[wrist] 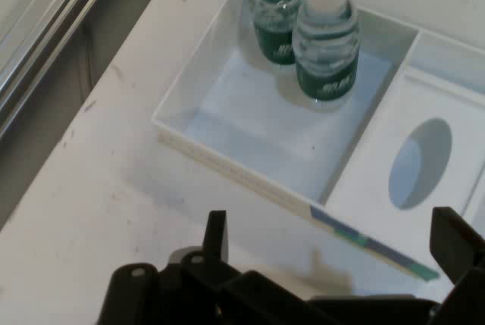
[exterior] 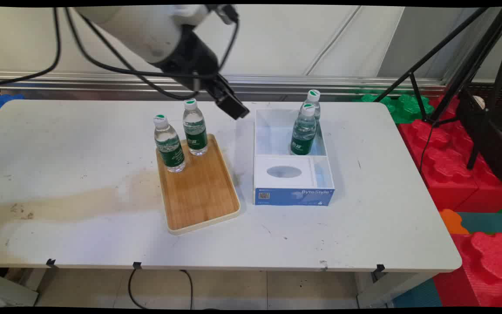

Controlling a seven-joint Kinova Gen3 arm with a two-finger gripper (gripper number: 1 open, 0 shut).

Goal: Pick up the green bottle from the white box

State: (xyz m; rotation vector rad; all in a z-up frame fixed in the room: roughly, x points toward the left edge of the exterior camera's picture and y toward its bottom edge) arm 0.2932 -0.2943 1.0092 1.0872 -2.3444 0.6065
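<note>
My hand (wrist: 333,238) hangs open and empty above the tabletop (exterior: 81,144), fingers spread wide, just off the white box's (exterior: 293,174) far left corner. Two water bottles (exterior: 304,129) stand touching in the box's far compartment, at about one o'clock from me in the hand view. On the wooden tray (exterior: 201,192), toward seven o'clock, stand two more bottles (exterior: 169,144).
</note>
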